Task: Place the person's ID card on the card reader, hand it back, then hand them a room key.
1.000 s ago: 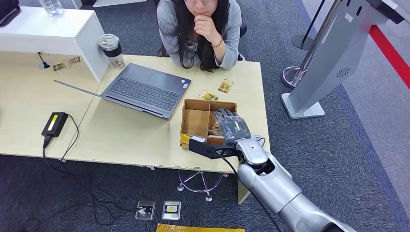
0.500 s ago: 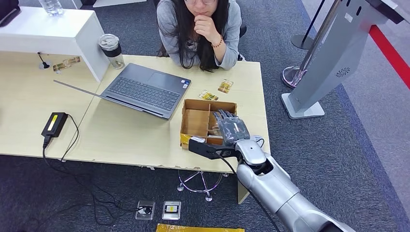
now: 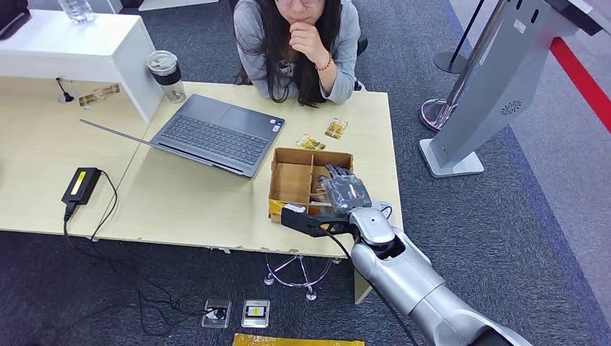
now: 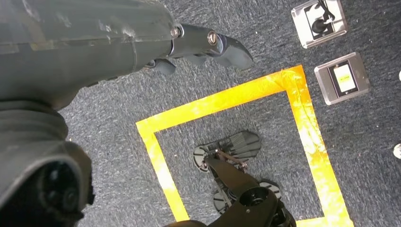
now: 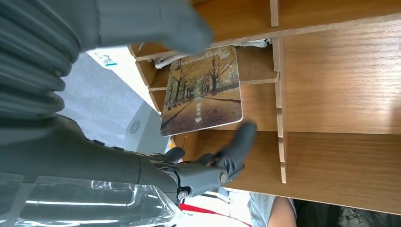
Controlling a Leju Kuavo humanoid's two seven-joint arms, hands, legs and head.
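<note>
My right hand (image 3: pixel 346 192) reaches down into the right half of the brown cardboard box (image 3: pixel 291 180) near the table's front edge. A room key card (image 5: pixel 203 90) printed with autumn trees stands in a slot of the box (image 5: pixel 340 80). My thumb (image 5: pixel 156 23) lies at one edge of the card and a dark fingertip (image 5: pixel 245 132) sits just past the opposite edge; I see no firm grip. Two small cards (image 3: pixel 336 127) (image 3: pixel 310 143) lie on the table in front of the seated person (image 3: pixel 299 43). My left hand (image 4: pixel 198 40) hangs over the floor, holding nothing.
An open grey laptop (image 3: pixel 216 133) lies left of the box. A black device (image 3: pixel 81 184) with a cable sits at the table's left front. A cup (image 3: pixel 166 73) stands by a white shelf (image 3: pixel 65 47). A grey kiosk (image 3: pixel 497 86) stands to the right.
My right hand has sunk slightly deeper into the box's right compartment. Nothing else has moved.
</note>
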